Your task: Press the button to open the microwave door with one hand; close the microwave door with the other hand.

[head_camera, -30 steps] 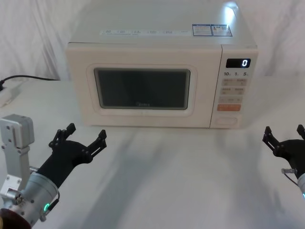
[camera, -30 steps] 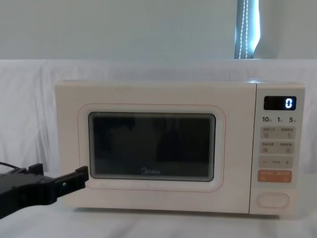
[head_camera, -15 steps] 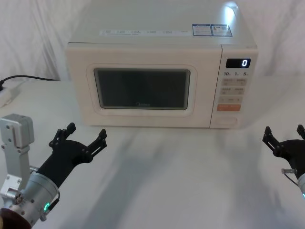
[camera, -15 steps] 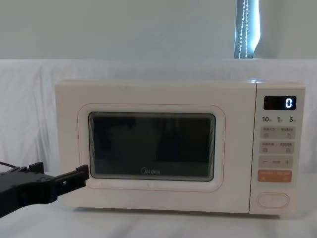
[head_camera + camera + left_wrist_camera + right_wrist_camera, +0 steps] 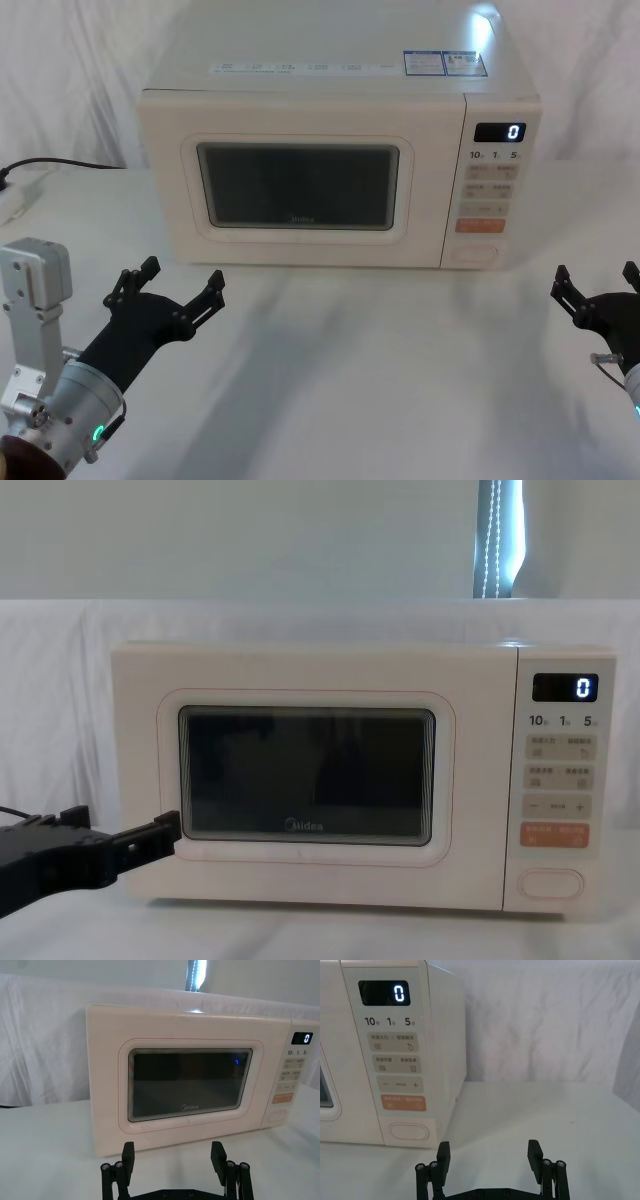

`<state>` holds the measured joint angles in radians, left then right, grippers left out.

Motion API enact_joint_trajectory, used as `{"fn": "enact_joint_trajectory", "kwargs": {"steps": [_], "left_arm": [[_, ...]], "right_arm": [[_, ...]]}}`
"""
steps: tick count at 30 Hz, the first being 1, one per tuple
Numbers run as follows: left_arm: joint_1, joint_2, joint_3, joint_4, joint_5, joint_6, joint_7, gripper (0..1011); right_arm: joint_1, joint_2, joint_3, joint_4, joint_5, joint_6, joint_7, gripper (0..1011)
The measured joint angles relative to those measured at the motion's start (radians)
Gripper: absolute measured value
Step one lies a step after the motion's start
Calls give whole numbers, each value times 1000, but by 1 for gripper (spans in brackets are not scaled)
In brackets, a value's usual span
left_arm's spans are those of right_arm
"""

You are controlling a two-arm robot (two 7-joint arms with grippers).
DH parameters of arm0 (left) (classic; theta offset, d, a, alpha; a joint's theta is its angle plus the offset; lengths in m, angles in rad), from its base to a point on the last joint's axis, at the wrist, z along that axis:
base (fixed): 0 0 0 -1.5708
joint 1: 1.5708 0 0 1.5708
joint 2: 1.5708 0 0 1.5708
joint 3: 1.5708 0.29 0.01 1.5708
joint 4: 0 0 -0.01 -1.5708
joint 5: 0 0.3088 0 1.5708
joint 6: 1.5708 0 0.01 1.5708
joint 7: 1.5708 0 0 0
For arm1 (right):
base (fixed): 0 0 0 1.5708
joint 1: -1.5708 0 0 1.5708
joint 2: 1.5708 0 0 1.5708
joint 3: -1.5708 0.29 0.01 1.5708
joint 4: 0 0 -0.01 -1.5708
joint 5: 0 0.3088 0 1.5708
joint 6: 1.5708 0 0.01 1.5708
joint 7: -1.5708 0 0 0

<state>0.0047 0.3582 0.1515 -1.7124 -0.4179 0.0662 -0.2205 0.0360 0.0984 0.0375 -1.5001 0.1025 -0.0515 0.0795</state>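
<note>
The cream microwave door (image 5: 300,185) (image 5: 305,777) (image 5: 187,1085) with its dark window is shut flush with the oven body. Low on the control panel sits the wide pill-shaped button (image 5: 474,254) (image 5: 550,883) (image 5: 409,1131) (image 5: 276,1116), under the orange key. My left gripper (image 5: 165,285) (image 5: 172,1160) (image 5: 120,840) hovers open above the table, in front of the door's lower left corner and apart from it. At the table's right edge my right gripper (image 5: 597,285) (image 5: 489,1157) also stands open, to the right of the button and short of it. Neither holds anything.
The microwave (image 5: 340,100) stands at the back middle of a white-draped table (image 5: 380,380). A black cable (image 5: 60,163) runs to a white power strip (image 5: 12,200) at the far left. A white bracket (image 5: 35,290) sits by my left arm.
</note>
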Motion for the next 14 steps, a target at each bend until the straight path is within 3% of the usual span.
{"fn": "enact_joint_trajectory", "kwargs": {"steps": [14], "left_arm": [[0, 0, 0, 0, 0, 1, 0, 1001]], "right_arm": [[0, 0, 0, 0, 0, 0, 0, 1002]]}}
